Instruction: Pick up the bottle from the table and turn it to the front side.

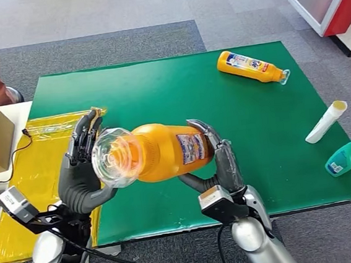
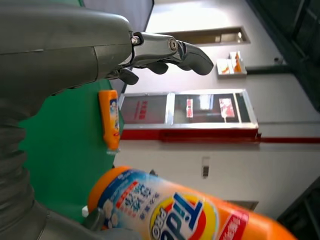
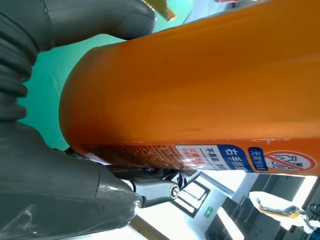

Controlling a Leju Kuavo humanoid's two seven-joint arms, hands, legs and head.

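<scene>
Left wrist view: "Tide PRO" label on bottle (image 2: 177, 212) in my right hand (image 1: 223, 161); my left hand (image 1: 81, 168) spread wide beside cap (image 1: 113, 157).

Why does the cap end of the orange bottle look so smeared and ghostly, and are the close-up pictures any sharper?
In the head view the orange bottle is sharp at its label but its clear cap end is a pale, glary smear near the left hand. In the left wrist view the label is crisp, the wall behind washed out bright. In the right wrist view the bottle is so close that it looks soft, with a bright background.
</scene>
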